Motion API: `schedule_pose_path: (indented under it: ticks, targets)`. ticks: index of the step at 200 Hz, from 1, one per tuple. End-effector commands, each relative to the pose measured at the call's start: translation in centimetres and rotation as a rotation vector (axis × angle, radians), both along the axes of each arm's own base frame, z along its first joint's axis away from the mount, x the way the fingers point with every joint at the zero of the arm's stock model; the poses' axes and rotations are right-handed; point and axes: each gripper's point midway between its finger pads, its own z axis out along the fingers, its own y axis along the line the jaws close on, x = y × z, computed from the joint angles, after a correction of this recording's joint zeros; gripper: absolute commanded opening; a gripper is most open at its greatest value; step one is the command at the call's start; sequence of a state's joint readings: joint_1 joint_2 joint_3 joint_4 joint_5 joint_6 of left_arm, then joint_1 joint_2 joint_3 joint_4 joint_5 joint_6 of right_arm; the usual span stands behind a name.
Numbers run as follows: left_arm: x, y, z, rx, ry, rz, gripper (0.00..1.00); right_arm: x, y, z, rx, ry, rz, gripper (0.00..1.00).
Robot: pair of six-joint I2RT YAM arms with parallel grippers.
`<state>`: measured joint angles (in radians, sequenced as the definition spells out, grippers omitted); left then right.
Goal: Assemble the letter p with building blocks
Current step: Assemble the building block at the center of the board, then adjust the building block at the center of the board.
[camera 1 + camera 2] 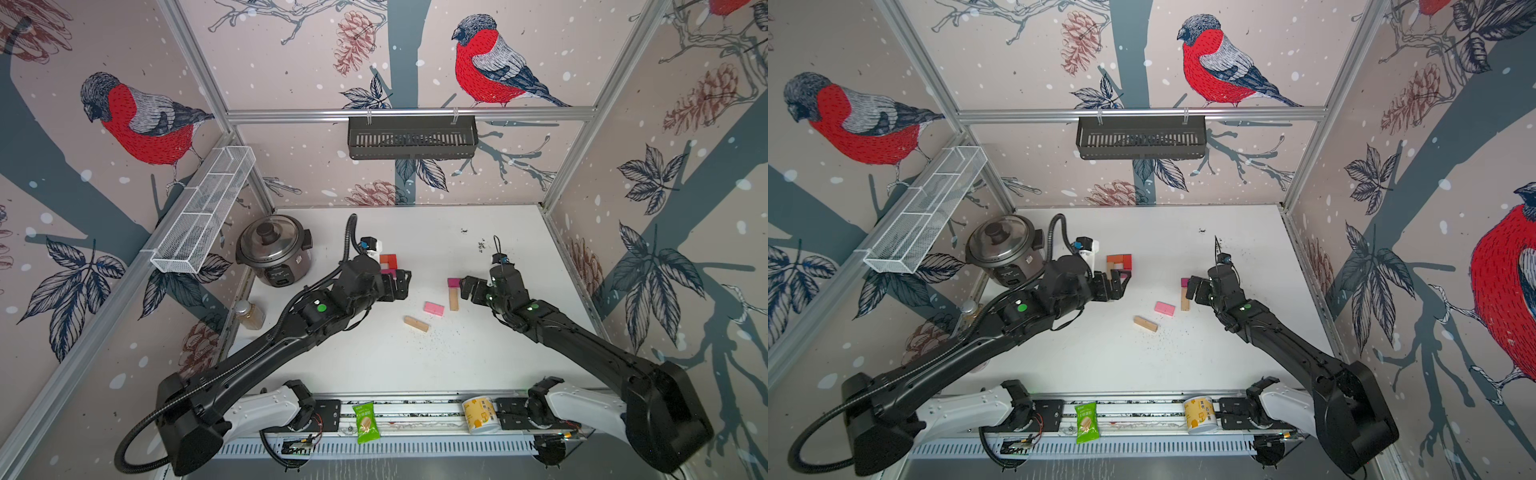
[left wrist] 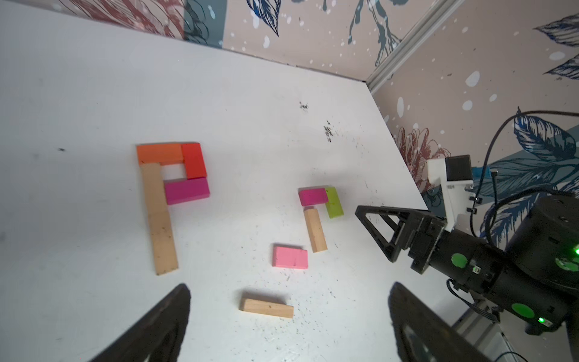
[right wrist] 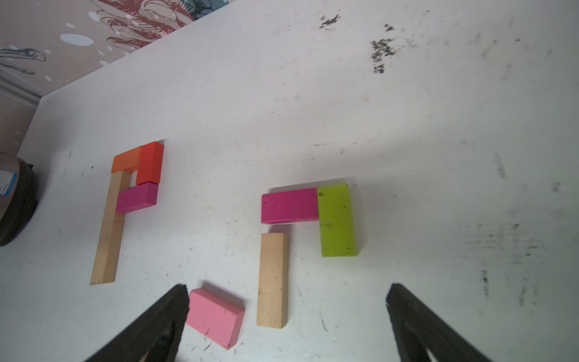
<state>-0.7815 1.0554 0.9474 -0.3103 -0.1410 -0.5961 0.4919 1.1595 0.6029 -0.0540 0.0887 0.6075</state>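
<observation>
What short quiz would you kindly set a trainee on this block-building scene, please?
1. True or false: the left end effector is shut on a block.
2. In the letter p, which colour is the loop's top bar? A pink; B orange; C tan.
3. Name the colour of the block touching the lime-green block.
Key: 1 false, it stands open and empty. 2 B, the orange block. 3 magenta, the magenta block beside it.
</observation>
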Motion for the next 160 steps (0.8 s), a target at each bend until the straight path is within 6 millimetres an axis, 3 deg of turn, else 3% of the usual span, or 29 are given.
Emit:
schedule_pose_path:
  ticks: [1,27,45,72,88,127,160]
  targets:
    - [0.3,1.4,0.8,0.021,-0.12,-0.054,0.97,-0.5,0.7,-0.8,-0.019,0.026,0.003,1.0]
    - [-0.1,1.5,-0.9,-0.031,-0.147,-0.148,0.97,-1.1,1.5,-2.2,-0.036,0.055,0.034,0.89]
    - [-0.1,1.3,-1.6,-0.143,-0.099,-0.218,0.96,-1.5,2.2,-2.7,-0.039,0.072,0.058,0.7]
    - [0.9,1.6,-2.0,-0.203,-0.033,-0.27,0.96,-2.5,2.8,-3.6,-0.042,0.101,0.077,0.34]
    - [1.5,2.0,-2.9,-0.228,0.045,-0.296,0.96,-2.9,2.8,-4.3,-0.048,0.125,0.079,0.2]
    - [1.0,0.2,-4.3,-0.311,0.171,-0.433,0.97,-3.6,3.0,-6.8,-0.072,0.189,0.095,0.11]
    - [1.0,0.6,-4.1,-0.29,0.148,-0.415,0.97,-3.9,3.2,-8.2,-0.081,0.226,0.104,0.08]
